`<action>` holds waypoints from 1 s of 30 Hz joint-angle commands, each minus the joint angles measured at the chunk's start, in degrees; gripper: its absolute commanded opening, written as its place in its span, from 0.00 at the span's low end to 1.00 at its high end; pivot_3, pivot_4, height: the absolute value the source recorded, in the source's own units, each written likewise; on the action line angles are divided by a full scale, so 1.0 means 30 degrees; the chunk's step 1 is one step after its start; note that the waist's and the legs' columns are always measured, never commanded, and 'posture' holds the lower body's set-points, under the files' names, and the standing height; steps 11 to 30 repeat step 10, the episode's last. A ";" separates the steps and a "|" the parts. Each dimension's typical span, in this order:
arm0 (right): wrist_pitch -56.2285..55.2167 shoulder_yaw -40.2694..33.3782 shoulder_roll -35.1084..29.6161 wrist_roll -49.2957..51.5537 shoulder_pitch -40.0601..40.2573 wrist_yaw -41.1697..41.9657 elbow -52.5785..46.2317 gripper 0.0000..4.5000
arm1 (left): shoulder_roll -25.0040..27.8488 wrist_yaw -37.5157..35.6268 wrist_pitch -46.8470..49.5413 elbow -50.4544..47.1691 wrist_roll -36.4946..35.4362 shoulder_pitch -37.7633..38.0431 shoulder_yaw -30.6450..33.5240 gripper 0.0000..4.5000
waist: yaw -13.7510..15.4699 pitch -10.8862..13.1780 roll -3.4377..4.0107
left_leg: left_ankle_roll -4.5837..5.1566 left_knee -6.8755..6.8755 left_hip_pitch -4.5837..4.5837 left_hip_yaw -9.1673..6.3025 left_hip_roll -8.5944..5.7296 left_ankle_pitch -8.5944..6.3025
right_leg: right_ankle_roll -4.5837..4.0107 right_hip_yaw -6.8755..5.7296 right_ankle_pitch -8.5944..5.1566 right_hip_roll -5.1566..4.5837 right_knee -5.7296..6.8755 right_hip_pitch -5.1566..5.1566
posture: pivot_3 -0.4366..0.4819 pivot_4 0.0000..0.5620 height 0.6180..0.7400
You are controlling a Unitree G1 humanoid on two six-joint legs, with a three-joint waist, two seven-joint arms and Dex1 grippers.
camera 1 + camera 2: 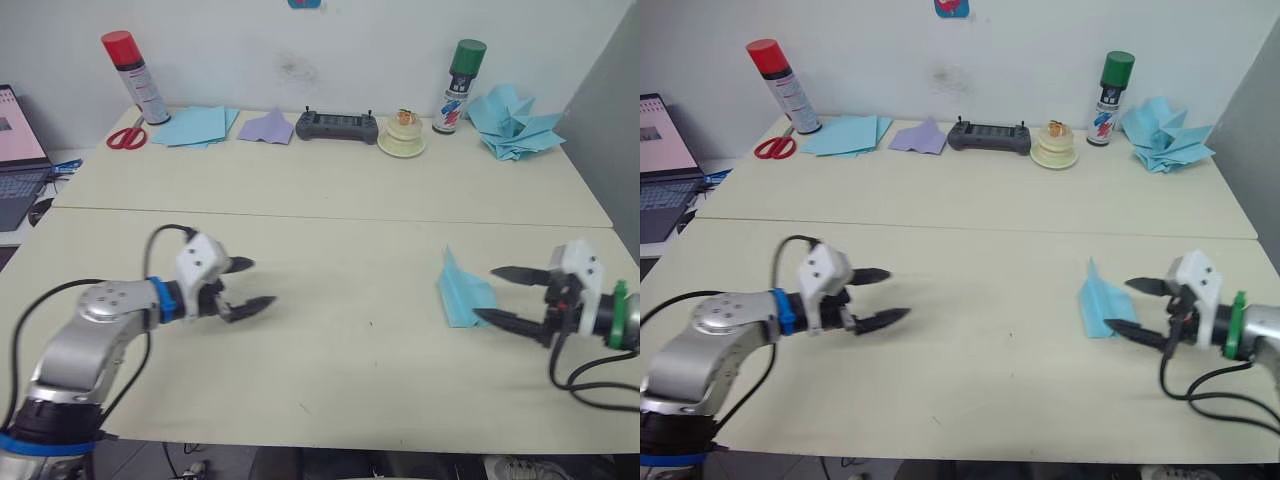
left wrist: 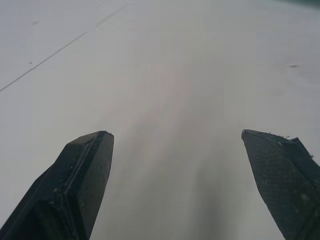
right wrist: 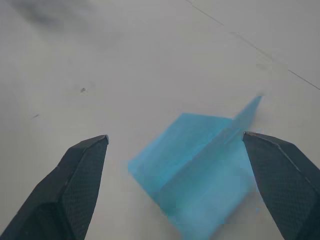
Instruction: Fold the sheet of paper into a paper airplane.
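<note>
The paper airplane sits on the bench right at the right end effector tips, jaws wide, probably just let go. Left end effector hangs wide too, well apart.

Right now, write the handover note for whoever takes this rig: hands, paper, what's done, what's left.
Left hand: open, holding nothing, over bare table on the robot's left.
Right hand: open, holding nothing, fingers pointing at the plane.
Paper airplane: lies on the table just ahead of the right hand, a blue wedge with an upright fin; not gripped.
Done: the folds appear finished and the plane is released.
Left: probably nothing but a check of the folds; possibly move it to the heap of planes at the far right edge.
</note>
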 commanded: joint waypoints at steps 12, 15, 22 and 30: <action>-0.2041 -0.1647 -0.1512 -0.0215 -0.0247 0.1597 0.3176 0.99 | 0.0687 0.1244 0.1458 -0.2193 -0.0251 0.0965 0.2736 1.00 | 0.0341 0.0001 -0.0003 | -0.0004 0.0010 0.0000 -0.0010 -0.0004 0.0001 | 0.0037 -0.0003 -0.0010 -0.0019 -0.0037 0.0032 | 0.48 0.27 1.00; -0.2041 -0.1647 -0.1512 -0.0215 -0.0247 0.1597 0.3176 0.99 | 0.0687 0.1244 0.1458 -0.2193 -0.0251 0.0965 0.2736 1.00 | 0.0341 0.0001 -0.0003 | -0.0004 0.0010 0.0000 -0.0010 -0.0004 0.0001 | 0.0037 -0.0003 -0.0010 -0.0019 -0.0037 0.0032 | 0.48 0.27 1.00; -0.2041 -0.1647 -0.1512 -0.0215 -0.0247 0.1597 0.3176 0.99 | 0.0687 0.1244 0.1458 -0.2193 -0.0251 0.0965 0.2736 1.00 | 0.0341 0.0001 -0.0003 | -0.0004 0.0010 0.0000 -0.0010 -0.0004 0.0001 | 0.0037 -0.0003 -0.0010 -0.0019 -0.0037 0.0032 | 0.48 0.27 1.00; -0.2041 -0.1647 -0.1512 -0.0215 -0.0247 0.1597 0.3176 0.99 | 0.0687 0.1244 0.1458 -0.2193 -0.0251 0.0965 0.2736 1.00 | 0.0341 0.0001 -0.0003 | -0.0004 0.0010 0.0000 -0.0010 -0.0004 0.0001 | 0.0037 -0.0003 -0.0010 -0.0019 -0.0037 0.0032 | 0.48 0.27 1.00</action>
